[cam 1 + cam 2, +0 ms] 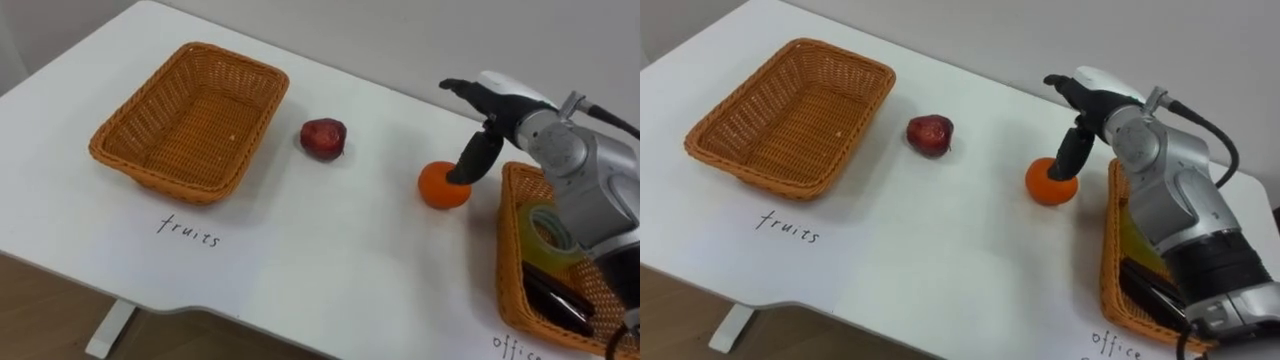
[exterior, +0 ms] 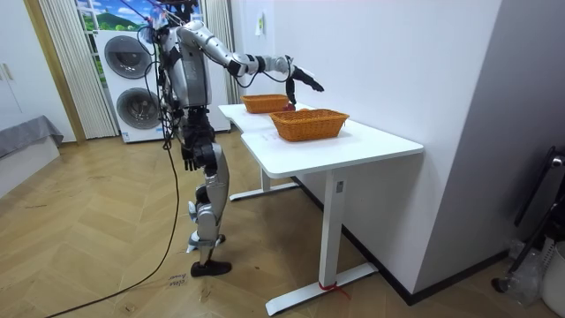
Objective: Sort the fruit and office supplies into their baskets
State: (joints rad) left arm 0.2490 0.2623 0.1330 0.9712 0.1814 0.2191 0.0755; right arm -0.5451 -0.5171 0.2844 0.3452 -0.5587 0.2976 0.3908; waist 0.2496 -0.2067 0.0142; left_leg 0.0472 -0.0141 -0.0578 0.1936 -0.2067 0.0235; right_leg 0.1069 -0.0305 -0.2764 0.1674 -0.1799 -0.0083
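Observation:
An orange (image 1: 443, 186) lies on the white table (image 1: 330, 250), just left of the office basket (image 1: 503, 230). My right hand (image 1: 487, 118) hovers over it, open, with the thumb reaching down onto the orange's top right. A dark red fruit (image 1: 323, 137) rests near the table's middle. The fruit basket (image 1: 240, 58) stands empty at the left. The office basket holds a tape roll (image 1: 545, 225) and a dark object (image 1: 560, 300). My left hand (image 2: 189, 156) hangs at my side.
Handwritten labels mark the table in front of each basket. The table's near edge runs along the bottom left, with wooden floor (image 1: 40, 310) below. In the room view I stand at the table's long side, with two washing machines (image 2: 132, 84) behind me.

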